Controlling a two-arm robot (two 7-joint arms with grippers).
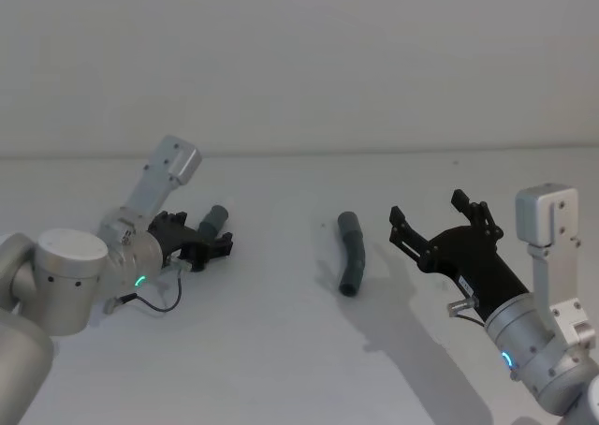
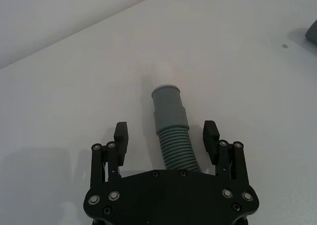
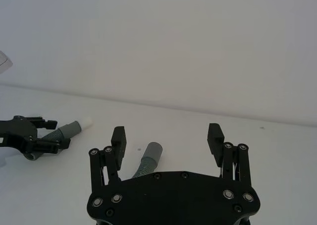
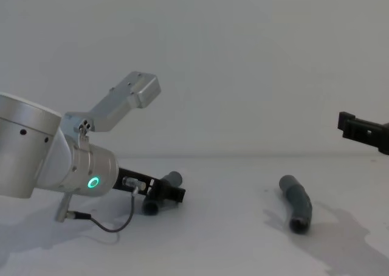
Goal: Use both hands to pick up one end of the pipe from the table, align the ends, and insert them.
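Jaws spread, left gripper [image 2: 166, 131] straddles one pipe piece [image 2: 168, 117]; right gripper [image 3: 167, 136], also spread, hovers near the second piece [image 1: 352, 254]

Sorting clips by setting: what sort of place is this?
Probably a robotics lab bench: a plain matte white table against a bare white wall, a black jointed left gripper and right gripper, both open, and two dark grey ribbed pipe pieces.
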